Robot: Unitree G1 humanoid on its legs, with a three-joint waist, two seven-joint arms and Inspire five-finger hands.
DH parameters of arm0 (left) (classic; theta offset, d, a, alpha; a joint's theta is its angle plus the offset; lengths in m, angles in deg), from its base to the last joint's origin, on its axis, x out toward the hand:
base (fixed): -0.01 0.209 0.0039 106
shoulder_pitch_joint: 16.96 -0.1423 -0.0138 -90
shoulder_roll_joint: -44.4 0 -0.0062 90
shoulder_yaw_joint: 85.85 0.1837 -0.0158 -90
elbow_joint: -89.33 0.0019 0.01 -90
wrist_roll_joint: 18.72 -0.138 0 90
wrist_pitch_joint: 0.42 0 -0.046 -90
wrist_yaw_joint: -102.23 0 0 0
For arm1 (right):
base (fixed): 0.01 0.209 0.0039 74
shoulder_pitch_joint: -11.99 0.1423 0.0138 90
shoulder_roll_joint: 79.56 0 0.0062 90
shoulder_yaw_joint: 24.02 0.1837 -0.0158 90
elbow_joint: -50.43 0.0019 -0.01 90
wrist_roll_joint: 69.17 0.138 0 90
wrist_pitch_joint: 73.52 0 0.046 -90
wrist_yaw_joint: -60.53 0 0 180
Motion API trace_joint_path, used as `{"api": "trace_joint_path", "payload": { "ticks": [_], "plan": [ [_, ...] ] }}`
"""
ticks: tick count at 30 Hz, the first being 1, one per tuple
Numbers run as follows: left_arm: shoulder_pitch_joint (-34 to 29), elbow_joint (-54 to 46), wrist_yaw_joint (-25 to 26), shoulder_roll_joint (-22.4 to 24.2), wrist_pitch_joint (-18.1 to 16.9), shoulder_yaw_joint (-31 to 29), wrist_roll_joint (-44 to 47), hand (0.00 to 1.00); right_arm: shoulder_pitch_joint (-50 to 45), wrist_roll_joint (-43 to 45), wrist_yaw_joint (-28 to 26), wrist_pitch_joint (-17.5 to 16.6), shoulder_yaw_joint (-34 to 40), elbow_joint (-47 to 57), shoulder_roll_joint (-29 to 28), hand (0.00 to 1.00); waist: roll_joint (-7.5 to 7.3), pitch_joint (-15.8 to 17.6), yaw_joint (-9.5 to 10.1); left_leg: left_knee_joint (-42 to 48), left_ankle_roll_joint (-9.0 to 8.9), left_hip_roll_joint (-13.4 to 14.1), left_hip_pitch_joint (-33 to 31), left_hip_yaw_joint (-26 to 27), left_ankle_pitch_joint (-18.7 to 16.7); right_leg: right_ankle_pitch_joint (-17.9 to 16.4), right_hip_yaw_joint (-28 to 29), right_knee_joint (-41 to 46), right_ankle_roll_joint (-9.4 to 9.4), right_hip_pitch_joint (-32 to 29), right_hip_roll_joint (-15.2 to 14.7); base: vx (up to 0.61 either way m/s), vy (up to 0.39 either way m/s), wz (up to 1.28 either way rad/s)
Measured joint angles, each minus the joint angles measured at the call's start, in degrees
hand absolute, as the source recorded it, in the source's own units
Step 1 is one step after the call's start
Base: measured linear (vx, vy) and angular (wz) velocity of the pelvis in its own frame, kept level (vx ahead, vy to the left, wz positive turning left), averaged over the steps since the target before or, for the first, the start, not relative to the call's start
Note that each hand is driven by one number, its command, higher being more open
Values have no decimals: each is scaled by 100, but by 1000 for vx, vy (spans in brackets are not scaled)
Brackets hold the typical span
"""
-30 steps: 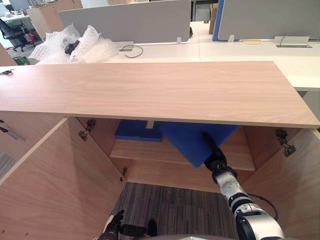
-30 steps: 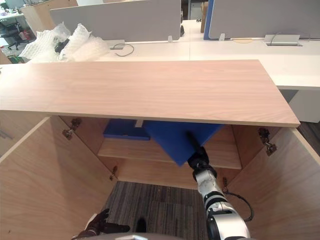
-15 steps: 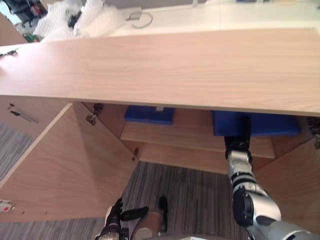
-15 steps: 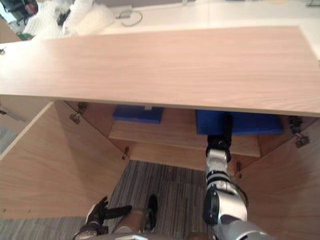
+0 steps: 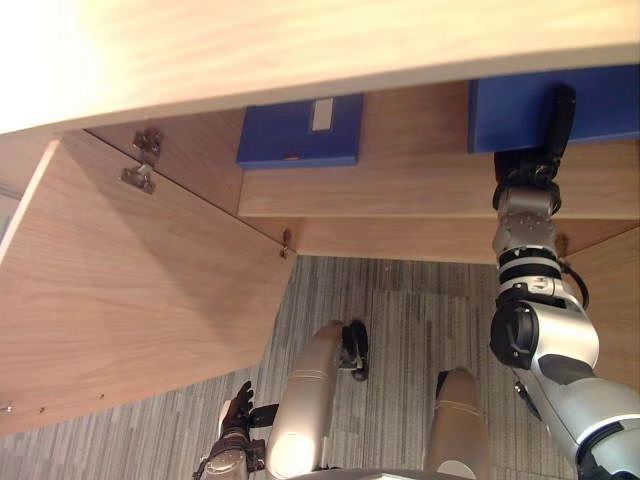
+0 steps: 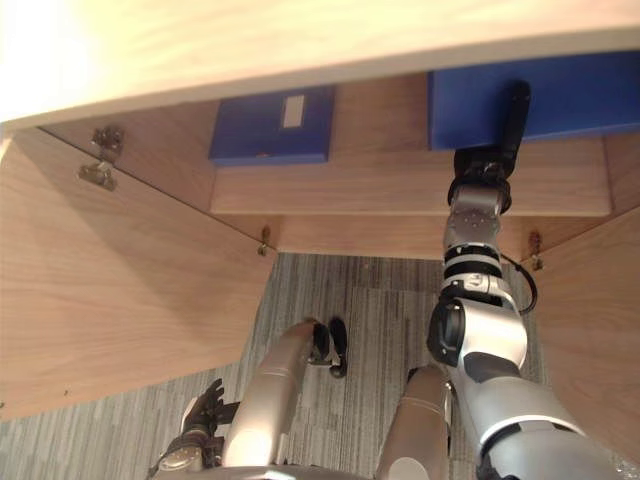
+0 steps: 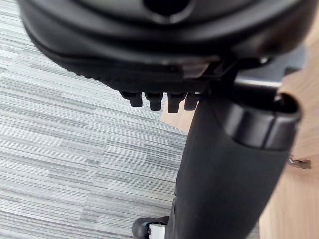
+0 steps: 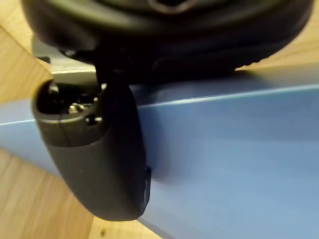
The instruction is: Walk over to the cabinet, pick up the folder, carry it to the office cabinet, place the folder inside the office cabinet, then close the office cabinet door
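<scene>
Right hand (image 5: 525, 165) is pinching the folder (image 5: 510, 108), fingers clamped on it with the thumb on top. The folder is lying at the right end of the shelf (image 5: 400, 188) inside the office cabinet (image 5: 415, 115). A second blue folder (image 5: 290, 135) is sitting at the shelf's left end. The door (image 5: 130, 290) is standing open. Left hand (image 5: 235, 415) is hanging low, fingers loosely apart.

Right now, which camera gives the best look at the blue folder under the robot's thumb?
The right eye view: it shows the folder lying on the cabinet shelf, the right hand with its thumb across it. The left eye view shows a narrower stretch. The right wrist view, close, gives a blue surface under the thumb.
</scene>
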Motion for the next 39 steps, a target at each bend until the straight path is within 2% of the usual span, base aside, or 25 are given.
{"api": "trace_joint_path", "payload": {
  "ticks": [9, 10, 23, 31, 38, 39],
  "plan": [
    [4, 9, 12, 29, 11, 1, 107, 100, 343, 52, 418, -124, 4, 146, -10, 0, 33, 26, 113, 373, -25, -53, -566, 121, -20, -240, 188, 680, 44, -721, -113, -60, 12, 1],
    [4, 9, 13, 30, 13, 1, 112, 100, 344, 50, 433, -140, 4, 172, -10, 100, 34, 27, 113, 379, -36, -56, -592, 124, -24, -244, 191, 700, 44, -749, -119, -54, 1, 3],
    [5, 10, 82, 40, 41, -4, 241, 100, 547, -38, 566, -69, -1, 183, -121, 100, 35, 27, 121, 318, -10, -161, -638, 137, 21, -282, 153, 783, 41, -852, -253, -13, 1, 3],
    [4, 13, 143, 115, 50, -200, 241, 100, 540, -1007, 579, 235, -95, 90, -485, 100, 21, 28, 61, 68, -15, -162, -265, 138, 19, -275, 36, 379, 46, -454, -282, -2, 10, -2],
    [1, -2, 165, 54, 48, -245, 256, 100, 394, -1378, 579, 466, -341, -159, -771, 100, -168, -1, 19, -75, -15, -152, -91, 143, 23, -213, -18, 114, 60, -264, -285, 7, 11, -2],
    [1, 4, 178, 39, 49, -247, 262, 100, 341, -1669, 569, 550, -484, -232, -790, 100, -194, -11, 6, -91, -14, -139, -55, 142, 23, -195, -22, 63, 58, -207, -277, 14, 17, -8]
  ]
}}
